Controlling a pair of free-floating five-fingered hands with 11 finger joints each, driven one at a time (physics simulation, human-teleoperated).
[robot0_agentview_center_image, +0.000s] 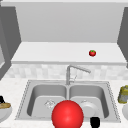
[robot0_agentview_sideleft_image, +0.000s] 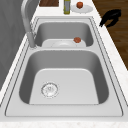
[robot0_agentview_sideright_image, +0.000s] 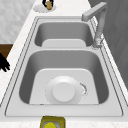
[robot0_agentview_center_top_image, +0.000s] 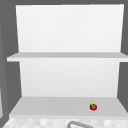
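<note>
My right hand (robot0_agentview_center_image: 95, 122) hovers before the sink's front rim, by the right basin. In the left side view the right hand (robot0_agentview_sideleft_image: 111, 17) has loosely curved fingers that hold nothing; the right side view shows it (robot0_agentview_sideright_image: 4, 63) at the left edge. My left hand (robot0_agentview_center_image: 1, 99) is at the far left, over a plate (robot0_agentview_center_image: 3, 113) with a brown food item (robot0_agentview_center_image: 5, 105). Seen from the right, the left hand (robot0_agentview_sideright_image: 45, 3) touches that brown item (robot0_agentview_sideright_image: 49, 6). A big red ball (robot0_agentview_center_image: 67, 115) appears at the sink's front middle.
A white dish (robot0_agentview_sideright_image: 63, 92) lies in the right basin, with a small red thing (robot0_agentview_sideleft_image: 77, 39) at its edge. A yellow-green jar (robot0_agentview_center_image: 123, 94) and a plate (robot0_agentview_sideleft_image: 85, 9) stand on the right counter. A tomato (robot0_agentview_center_image: 92, 53) sits on the shelf. The faucet (robot0_agentview_center_image: 75, 68) points right.
</note>
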